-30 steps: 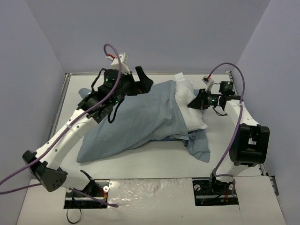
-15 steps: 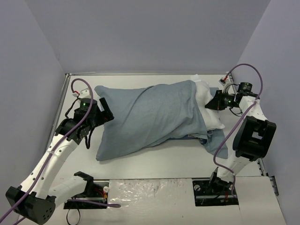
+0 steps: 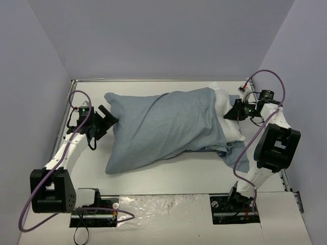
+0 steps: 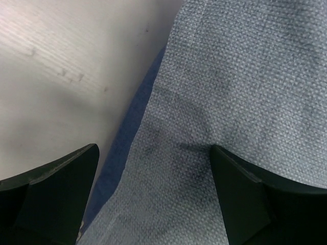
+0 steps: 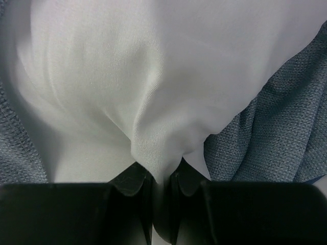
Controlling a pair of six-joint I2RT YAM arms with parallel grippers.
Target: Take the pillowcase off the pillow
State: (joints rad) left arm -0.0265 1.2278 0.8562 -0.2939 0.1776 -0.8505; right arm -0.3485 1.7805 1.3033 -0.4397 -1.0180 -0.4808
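pale lilac walls, white table, even light

Pillowcase covers most of pillow; white end exposed on right. Right gripper at that white end. Left gripper just beside pillowcase's left end. Bundle lies on surface.

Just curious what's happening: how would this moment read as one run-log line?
left gripper: open, at pillowcase closed end | right gripper: shut on pillow bare end | pillowcase: covers most of pillow
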